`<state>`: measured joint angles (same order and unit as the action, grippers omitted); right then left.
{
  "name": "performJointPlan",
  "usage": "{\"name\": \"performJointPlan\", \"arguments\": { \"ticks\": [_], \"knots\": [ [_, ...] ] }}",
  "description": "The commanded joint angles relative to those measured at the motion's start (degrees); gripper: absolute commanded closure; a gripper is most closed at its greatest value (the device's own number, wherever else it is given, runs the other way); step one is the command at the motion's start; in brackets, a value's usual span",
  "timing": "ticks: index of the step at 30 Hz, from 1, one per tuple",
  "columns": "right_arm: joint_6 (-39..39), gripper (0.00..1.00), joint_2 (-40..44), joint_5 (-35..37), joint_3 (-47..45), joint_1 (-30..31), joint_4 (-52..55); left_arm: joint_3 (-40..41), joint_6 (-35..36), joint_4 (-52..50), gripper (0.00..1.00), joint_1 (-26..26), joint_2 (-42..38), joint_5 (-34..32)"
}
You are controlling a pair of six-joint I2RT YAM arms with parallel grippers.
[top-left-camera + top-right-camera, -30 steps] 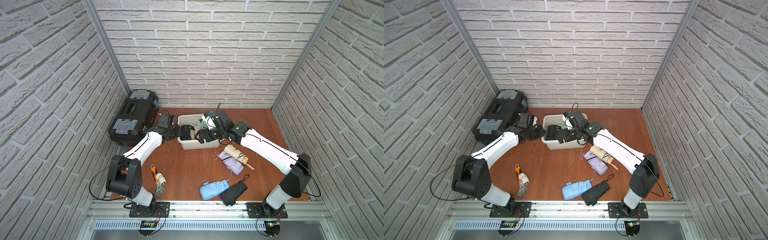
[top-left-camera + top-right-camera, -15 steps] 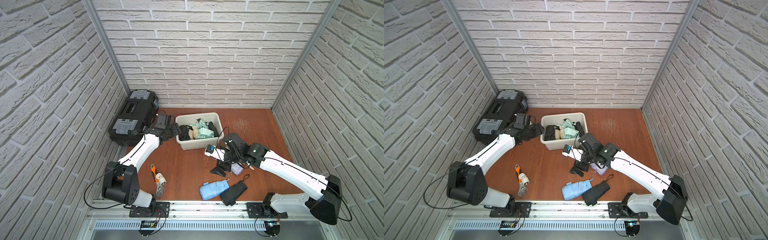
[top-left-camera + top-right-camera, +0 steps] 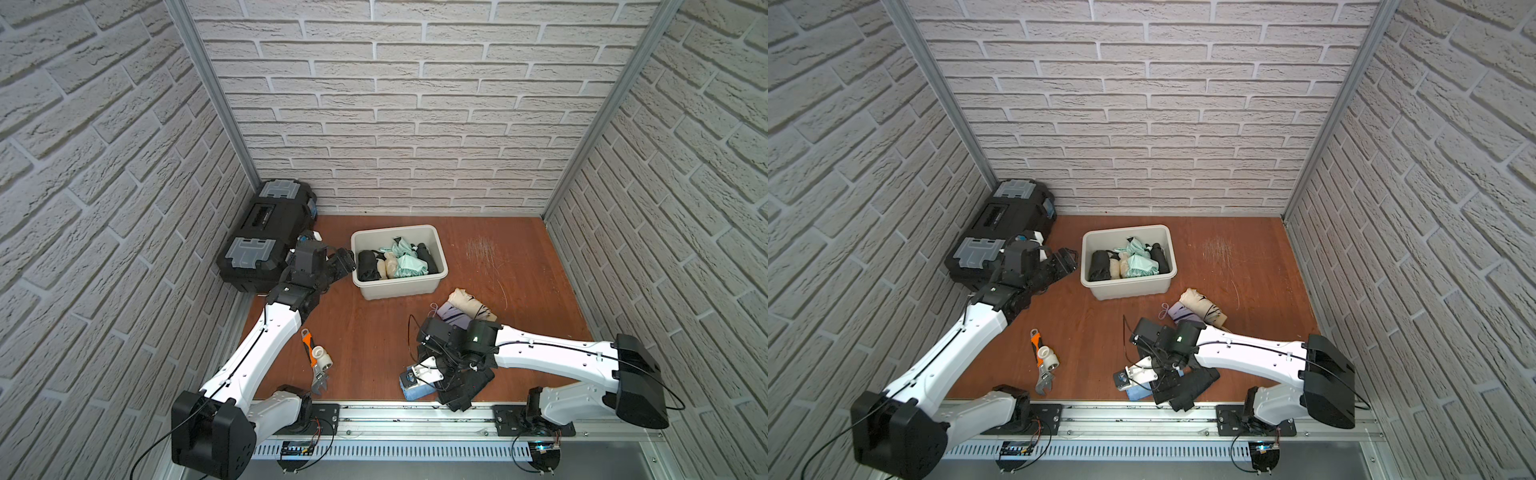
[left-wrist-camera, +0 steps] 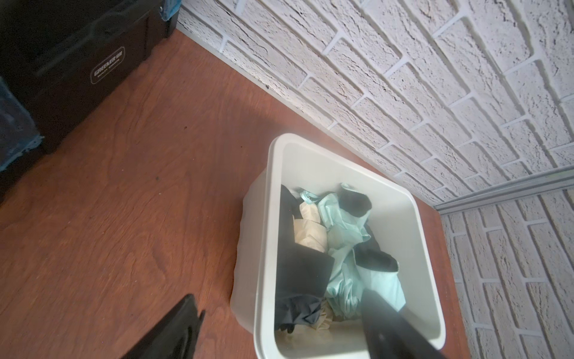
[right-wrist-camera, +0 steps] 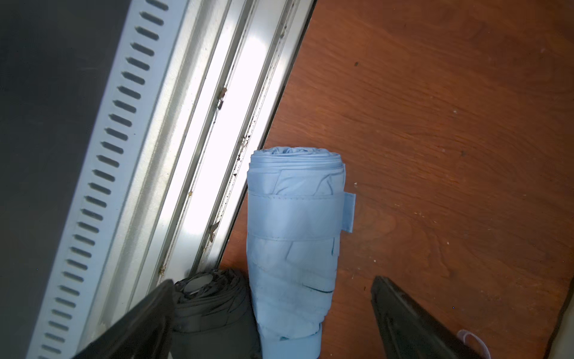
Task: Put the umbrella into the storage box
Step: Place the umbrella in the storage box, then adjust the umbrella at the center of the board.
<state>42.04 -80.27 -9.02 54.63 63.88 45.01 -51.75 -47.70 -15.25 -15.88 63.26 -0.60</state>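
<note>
- At front edge of table (image 5: pixel 435 124), by metal rail (image 5: pixel 217 108): light-blue umbrella (image 5: pixel 295 236), folded, strapped, flat on wood; touches black umbrella (image 5: pixel 211 298) on rail side.
- Directly over it: right gripper (image 5: pixel 273 281), jaws wide apart, nothing held, one finger either side of blue roll.
- Lies lengthwise between fingers, long axis pointing away from wrist, so prob. ready for pinch across width; rail-side finger sits over black one, risk of catching both.
- Well apart, toward back wall: storage box (image 3: pixel 399 229), already w/ mint, black, cream bundles inside.
- Just beside box's side wall: left gripper (image 4: pixel 276 295), jaws apart, empty; R arm far nearer.
- From R wrist cam: straddle and contact plain. From top: mostly hidden under arm, but shows route to box past beige umbrella (image 3: pixel 469 303).
</note>
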Motion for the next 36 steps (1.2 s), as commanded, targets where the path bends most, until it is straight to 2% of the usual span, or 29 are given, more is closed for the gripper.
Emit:
{"name": "performJointPlan", "arguments": {
  "ticks": [1,13,21,28,31,36],
  "knots": [
    [0.3,0.01,-2.4,4.3,0.2,0.8,-5.0,1.5,-0.5,0.6,0.15,-0.1,-2.7,-1.3],
    [0.1,0.08,-11.2,3.9,1.2,1.3,-8.4,4.0,-1.9,-2.4,0.14,1.5,-7.9,-2.1],
    [2.2,0.23,-14.8,9.5,3.0,0.9,-13.3,4.7,-1.8,-4.8,0.14,1.8,-10.4,-2.7],
    [5.0,0.3,-18.4,9.6,5.3,-0.3,-16.3,3.6,1.0,-8.3,0.18,1.7,-10.8,-3.3],
    [6.0,0.29,-19.0,9.9,5.5,-0.9,-17.9,3.5,2.4,-8.9,0.19,1.2,-10.8,-3.9],
    [4.6,0.14,-15.5,10.7,4.3,-1.0,-22.2,2.2,5.4,-9.4,0.2,-1.4,-9.0,-5.5]
  ]
}}
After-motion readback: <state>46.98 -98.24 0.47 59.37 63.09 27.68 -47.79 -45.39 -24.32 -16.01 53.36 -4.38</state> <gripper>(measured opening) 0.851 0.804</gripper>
